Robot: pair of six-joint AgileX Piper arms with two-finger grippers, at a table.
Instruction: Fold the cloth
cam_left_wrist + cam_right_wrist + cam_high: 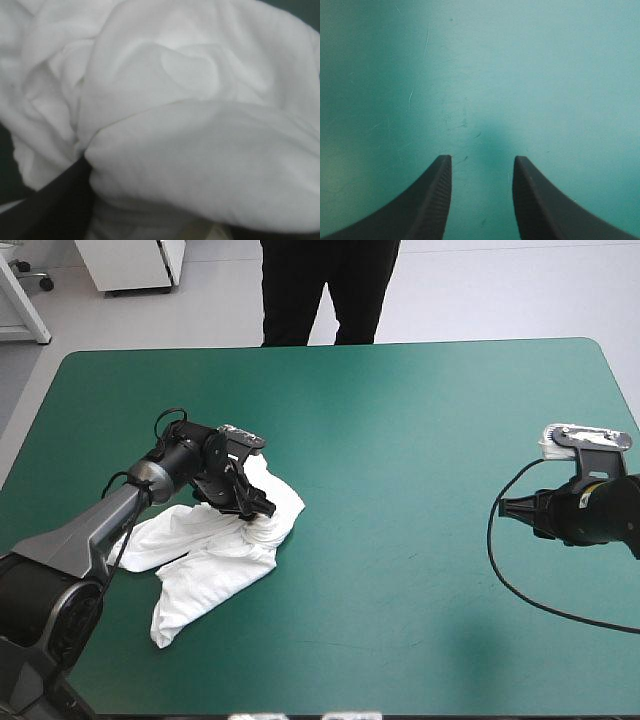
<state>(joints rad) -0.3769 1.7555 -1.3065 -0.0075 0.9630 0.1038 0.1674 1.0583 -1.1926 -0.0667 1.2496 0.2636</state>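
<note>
The white T-shirt point(210, 560) lies as a crumpled heap on the left half of the teal-green table. My left gripper point(258, 512) is pressed down into the heap's right side, where the folds bunch together, and it is shut on the T-shirt. In the left wrist view the T-shirt point(190, 150) fills nearly everything; only one black finger point(45, 205) shows, the other is hidden under cloth. My right gripper point(505, 508) hovers high at the table's right side, far from the T-shirt. It stands open point(481, 159) over bare cover, holding nothing.
Bare teal-green cover point(400, 440) spans the stretch between the heap and the right gripper. The heap's lowest tip point(162, 635) reaches toward the table's front left edge.
</note>
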